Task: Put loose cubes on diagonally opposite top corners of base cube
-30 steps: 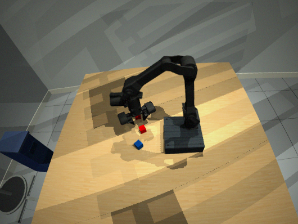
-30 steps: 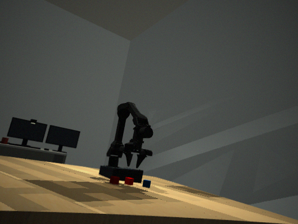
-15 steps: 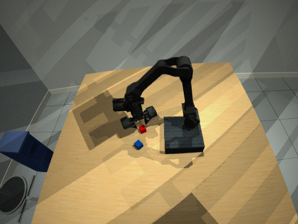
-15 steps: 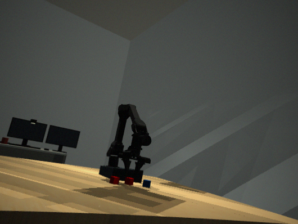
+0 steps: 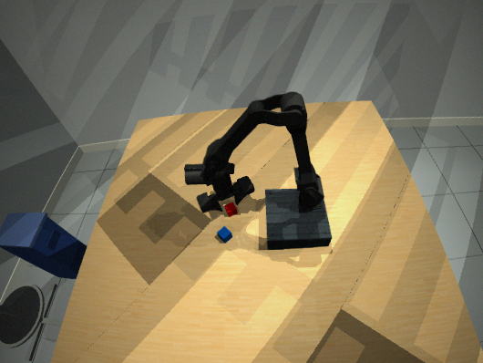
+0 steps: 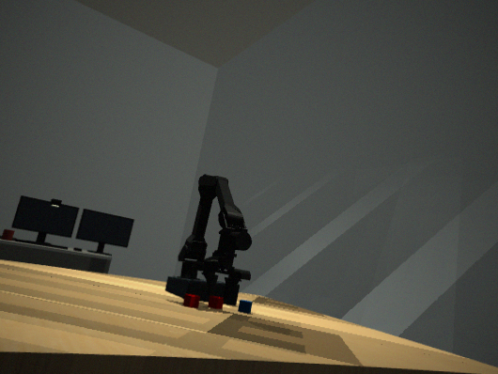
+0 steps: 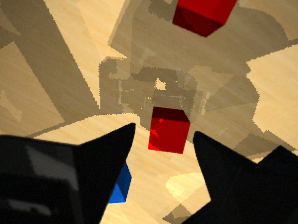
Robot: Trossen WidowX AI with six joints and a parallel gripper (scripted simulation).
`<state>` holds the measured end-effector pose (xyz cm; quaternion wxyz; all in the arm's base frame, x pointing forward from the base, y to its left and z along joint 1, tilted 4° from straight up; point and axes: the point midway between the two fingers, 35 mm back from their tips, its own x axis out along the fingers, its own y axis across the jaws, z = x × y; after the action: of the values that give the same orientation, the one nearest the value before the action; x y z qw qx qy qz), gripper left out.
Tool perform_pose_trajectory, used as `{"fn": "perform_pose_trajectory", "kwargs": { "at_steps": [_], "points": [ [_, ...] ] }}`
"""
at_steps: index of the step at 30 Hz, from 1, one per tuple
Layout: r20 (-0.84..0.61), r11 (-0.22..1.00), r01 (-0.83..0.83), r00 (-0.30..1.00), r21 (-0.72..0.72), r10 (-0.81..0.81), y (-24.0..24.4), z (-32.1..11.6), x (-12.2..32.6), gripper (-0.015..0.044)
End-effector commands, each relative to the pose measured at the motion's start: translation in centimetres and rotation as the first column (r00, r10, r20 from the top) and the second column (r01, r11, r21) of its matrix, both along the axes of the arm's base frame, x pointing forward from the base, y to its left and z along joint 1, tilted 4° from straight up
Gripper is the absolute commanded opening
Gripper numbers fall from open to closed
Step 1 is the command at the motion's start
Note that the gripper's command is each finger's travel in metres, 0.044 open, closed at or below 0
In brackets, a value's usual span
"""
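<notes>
A blue cube (image 5: 224, 234) (image 6: 245, 306) (image 7: 120, 193) sits on the table, partly hidden by the left finger in the wrist view. A red cube (image 5: 231, 209) (image 6: 215, 302) (image 7: 169, 135) sits beside it, with a space between them. A second red cube (image 6: 191, 301) (image 7: 205, 15) sits farther off on the table, in the wrist view at the top edge; it is hidden in the top view. My gripper (image 5: 227, 204) (image 6: 222, 297) (image 7: 164, 131) is open and low over the nearer red cube. That cube shows between the fingertips, with a gap on each side in the wrist view.
The arm's dark base block (image 5: 296, 221) stands close to the right of the cubes in the top view. The wooden table (image 5: 182, 315) carries strong shadows. A blue bin (image 5: 41, 242) stands off the table at the left.
</notes>
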<state>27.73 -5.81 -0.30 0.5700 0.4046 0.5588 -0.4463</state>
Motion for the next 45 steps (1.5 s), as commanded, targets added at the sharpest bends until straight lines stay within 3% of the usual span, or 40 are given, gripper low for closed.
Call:
{"fn": "perform_pose_trajectory", "kwargs": {
  "at_steps": [1,5,11,18,45],
  "points": [
    [-0.011,1.0,-0.006,1.0,0.008,0.006,0.1,-0.9,-0.4,0.0265],
    [-0.011,1.0,-0.006,1.0,0.008,0.006,0.1,-1.3,-0.4,0.0265],
    [-0.011,1.0,-0.006,1.0,0.008,0.006,0.1,-1.3,-0.4,0.0108],
    [-0.003,0.999,-0.03,1.0,0.01,0.03,-0.1,-1.0,-0.6,0.0105],
    [-0.006,1.0,-0.017,1.0,0.01,0.017,0.4,7.3,0.3,0.0105]
  ]
}}
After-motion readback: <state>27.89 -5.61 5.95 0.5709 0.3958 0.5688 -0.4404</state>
